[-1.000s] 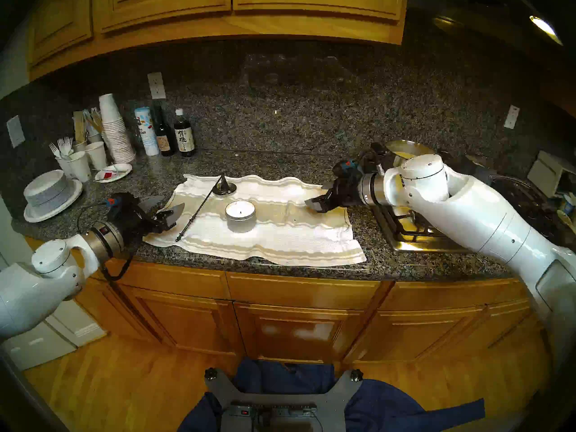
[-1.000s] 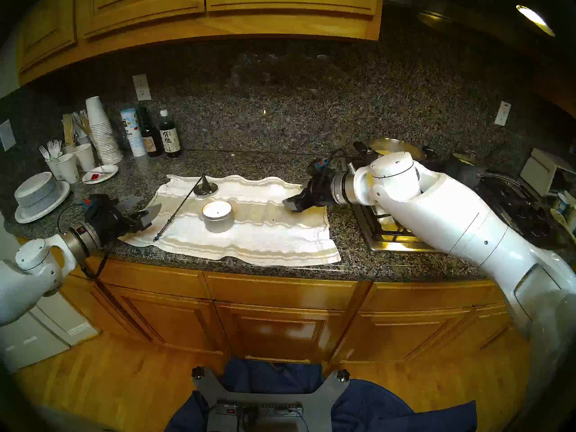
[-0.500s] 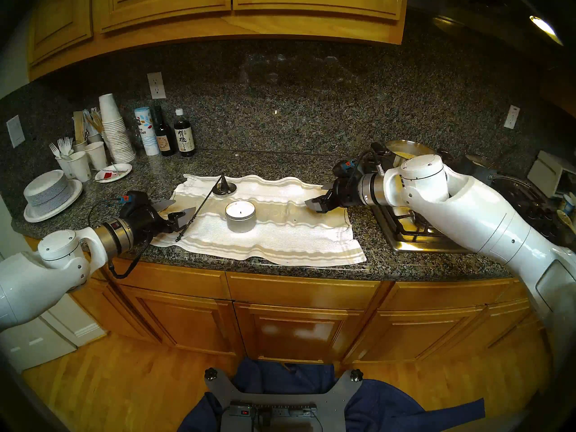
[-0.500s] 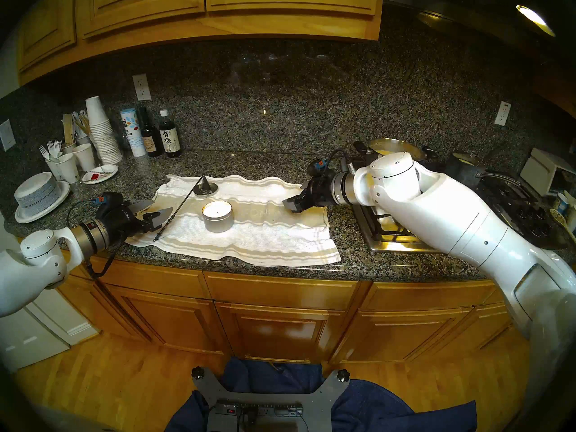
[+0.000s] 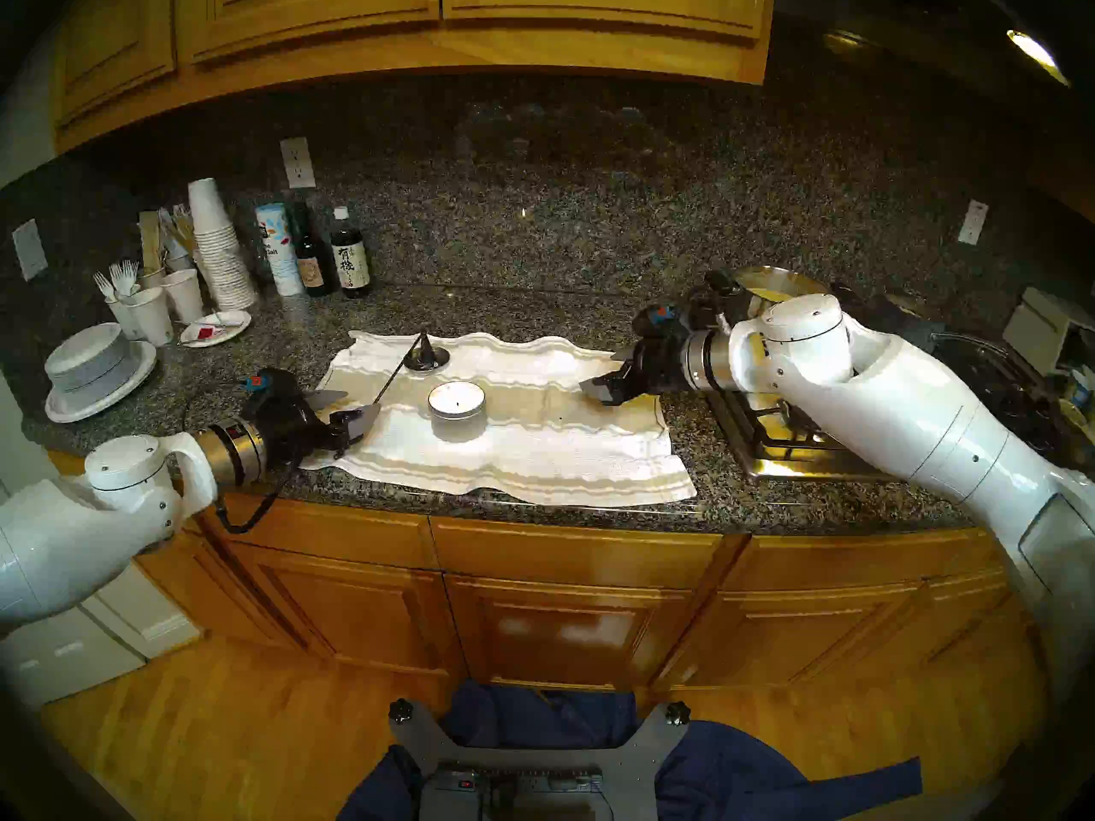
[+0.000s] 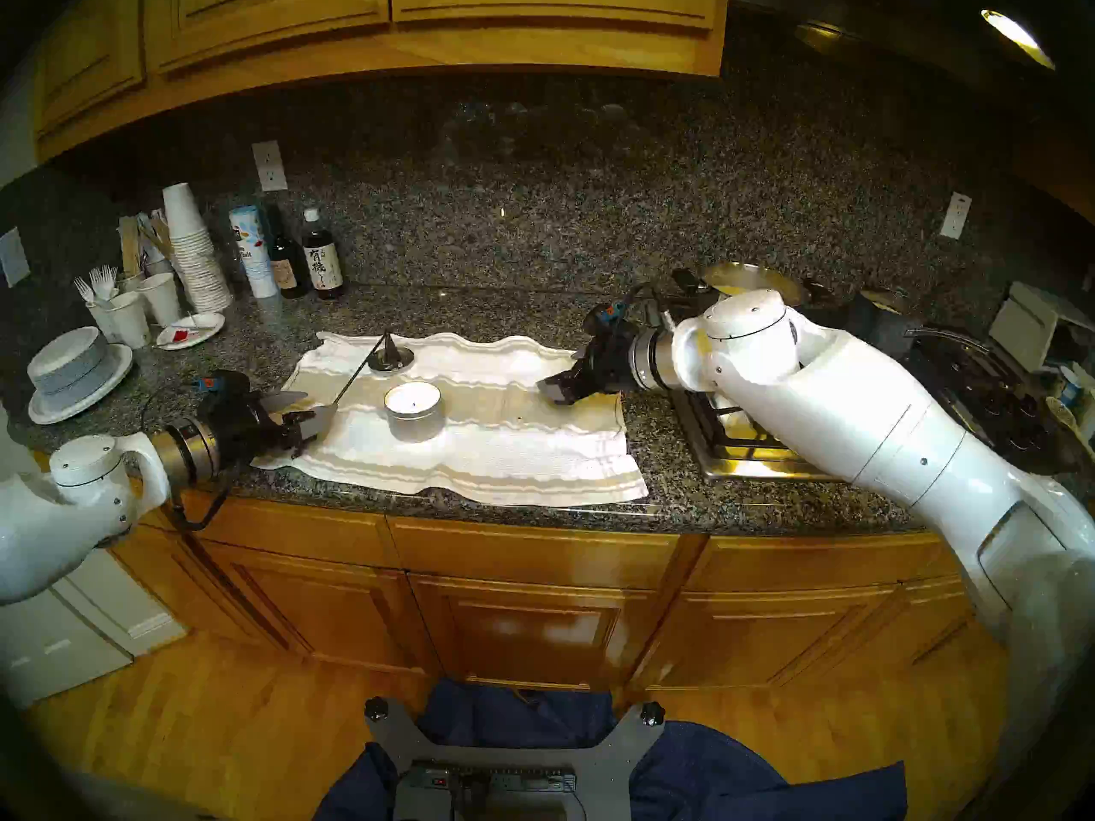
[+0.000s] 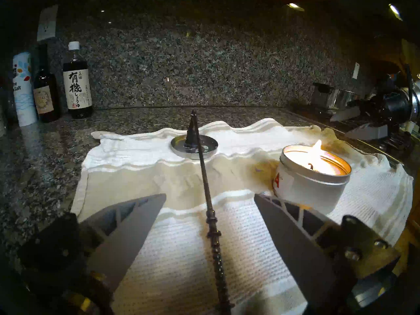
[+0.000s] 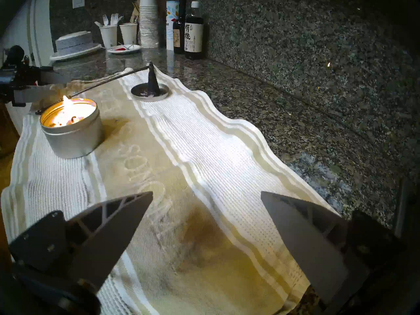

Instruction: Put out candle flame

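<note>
The candle (image 5: 456,414) is a silver tin with white wax on a white towel (image 5: 533,446), and it also shows in the left wrist view (image 7: 311,182). Its flame (image 7: 317,147) is burning. A black cone snuffer (image 5: 424,349) stands in a flat silver dish (image 5: 435,365), and its thin rod handle (image 7: 209,207) slants down toward me onto the towel. My left gripper (image 5: 362,401) is open, with one finger on each side of the rod's lower end and not touching it. My right gripper (image 5: 599,371) is open and empty, low over the towel's right end.
Bottles (image 5: 349,257), stacked paper cups (image 5: 216,245) and a stack of plates (image 5: 98,369) stand at the back left. A stove (image 5: 770,435) with a pot (image 5: 770,283) is at the right. The counter's front edge lies just below the towel.
My left gripper has moved right and onto the towel, so its open fingers now straddle the snuffer's rod. The right arm, the candle and the snuffer have not moved.
</note>
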Controlling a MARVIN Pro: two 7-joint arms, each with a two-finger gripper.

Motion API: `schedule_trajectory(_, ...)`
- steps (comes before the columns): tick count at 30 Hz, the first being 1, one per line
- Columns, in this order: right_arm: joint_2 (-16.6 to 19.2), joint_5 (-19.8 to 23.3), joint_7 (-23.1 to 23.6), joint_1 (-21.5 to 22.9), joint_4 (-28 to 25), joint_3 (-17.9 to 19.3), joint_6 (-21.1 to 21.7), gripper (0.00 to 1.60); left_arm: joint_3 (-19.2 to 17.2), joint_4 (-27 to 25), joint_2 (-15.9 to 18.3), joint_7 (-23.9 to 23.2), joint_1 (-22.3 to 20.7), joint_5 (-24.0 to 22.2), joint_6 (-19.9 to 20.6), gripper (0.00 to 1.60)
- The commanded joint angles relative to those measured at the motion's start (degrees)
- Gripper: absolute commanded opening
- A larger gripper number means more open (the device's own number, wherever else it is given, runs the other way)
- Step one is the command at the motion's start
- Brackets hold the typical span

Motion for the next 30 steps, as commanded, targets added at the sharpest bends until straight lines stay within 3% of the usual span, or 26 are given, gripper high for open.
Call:
schedule_trajectory(1,-0.1,0.0,0.0,2.0,-0.4,1.6,-0.5,1.60,-0.1,0.5,-2.6,-0.3,-5.5,2.1,0.3,1.34)
schedule_trajectory(2,-0.1,0.0,0.0,2.0,-0.4,1.5,-0.5,1.60,1.4,1.0,-3.3,-0.4,-7.6,2.6,0.9,1.34)
schedule_trajectory(4,0.0,0.0,-0.1,2.0,-0.4,1.5,-0.5,1.60,1.6,1.5,-4.6,-0.4,-8.2,3.7,1.5,1.17)
schedule_trajectory(10,0.0,0.0,-0.1,2.0,-0.5,1.5,-0.5,1.60,3.1,2.9,-7.1,-0.6,-10.9,6.1,2.9,1.21)
schedule_trajectory(12,0.0,0.1,-0.1,2.0,-0.5,1.5,-0.5,1.60,3.4,3.4,-8.1,-0.6,-11.5,6.9,3.3,1.10)
schedule_trajectory(16,0.0,0.1,-0.2,2.0,-0.5,1.5,-0.5,1.60,3.8,4.7,-10.8,-0.9,-12.8,9.1,4.0,1.19)
schedule_trajectory(17,0.0,0.1,-0.2,2.0,-0.5,1.4,-0.5,1.60,5.1,5.4,-11.6,-1.1,-14.9,9.6,4.6,1.17)
schedule_trajectory(23,0.0,0.1,-0.2,2.0,-0.5,1.4,-0.5,1.60,5.3,6.3,-14.1,-1.6,-16.3,11.6,5.3,1.15)
schedule_trajectory(30,0.0,0.1,-0.2,2.1,-0.5,1.4,-0.5,1.60,6.4,8.4,-17.8,-2.6,-19.4,14.9,6.4,0.98)
